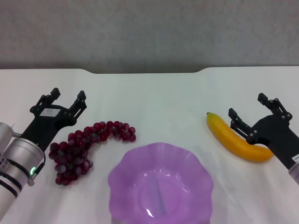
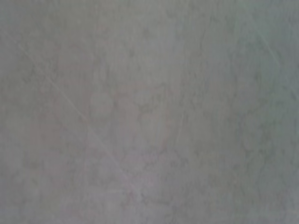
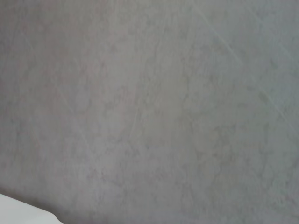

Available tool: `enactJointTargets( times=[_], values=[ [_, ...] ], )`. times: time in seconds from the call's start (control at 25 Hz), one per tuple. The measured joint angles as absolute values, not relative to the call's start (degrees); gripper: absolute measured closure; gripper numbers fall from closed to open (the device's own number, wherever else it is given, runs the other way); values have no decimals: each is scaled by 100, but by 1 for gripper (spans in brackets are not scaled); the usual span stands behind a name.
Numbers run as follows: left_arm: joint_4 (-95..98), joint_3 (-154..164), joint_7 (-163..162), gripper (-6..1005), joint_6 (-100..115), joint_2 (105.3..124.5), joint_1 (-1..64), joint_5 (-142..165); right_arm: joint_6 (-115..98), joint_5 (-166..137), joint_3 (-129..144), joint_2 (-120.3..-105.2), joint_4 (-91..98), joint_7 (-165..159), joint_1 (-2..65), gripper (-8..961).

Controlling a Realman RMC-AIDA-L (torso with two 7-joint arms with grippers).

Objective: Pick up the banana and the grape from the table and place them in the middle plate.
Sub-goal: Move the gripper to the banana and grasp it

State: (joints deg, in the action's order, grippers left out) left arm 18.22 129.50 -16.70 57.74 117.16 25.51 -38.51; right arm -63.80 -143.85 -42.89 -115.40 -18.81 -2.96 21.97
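Head view | we see left gripper [image 1: 68,99] jaws spread, empty, by the table's [image 1: 154,93] left edge beside the grapes [image 1: 84,144] | right gripper [image 1: 252,114] jaws spread, empty, over the banana [image 1: 233,137] near the right edge | plate [image 1: 161,186] at near edge | risk: loose bunch sags or sheds; banana rolls.

Even, soft light fills the head view; the bench [image 1: 154,93] is bright with faint shadows, and a small glare spot sits in the plate [image 1: 161,186]. Both wrist views show blurred, mottled grey, the right one also a bit of white table edge at lower left.
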Motion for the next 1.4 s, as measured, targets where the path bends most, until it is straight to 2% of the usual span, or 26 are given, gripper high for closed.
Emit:
enactJointTargets(
  times=[0.76,0.92,1.04,1.16,1.2,1.24,1.32,1.36,1.4],
  values=[
    [1793,12955,-1670,226,5755,11715,2572,-3855,-6381,-14388,-4289,-11537,-1912,-280,2198,79],
    [1770,12947,-1670,225,5755,11704,2506,-3874,-6381,-14395,-4304,-11492,-2149,-310,2112,82],
    [1717,12931,-1670,225,5751,11701,2479,-3877,-6323,-14395,-4358,-11353,-2467,-317,1960,85],
    [1702,12922,-1670,225,5742,11702,2478,-3879,-5889,-14382,-4438,-11068,-3058,-344,1803,87],
    [1702,12920,-1670,225,5741,11702,2478,-3879,-5262,-14387,-4553,-10890,-3517,-372,1745,88],
    [1701,12919,-1670,225,5741,11702,2478,-3881,-5262,-14387,-4553,-10890,-3517,-372,1745,89],
    [1697,12919,-1670,225,5740,11703,2475,-3885,-4622,-14405,-4694,-10772,-3932,-369,1699,91],
    [1696,12923,-1670,225,5736,11703,2473,-3886,-3865,-14486,-4900,-10628,-4483,-352,1606,92],
    [1695,12927,-1670,226,5726,11701,2472,-3887,-3865,-14486,-4900,-10628,-4483,-352,1606,93]
  ],
)
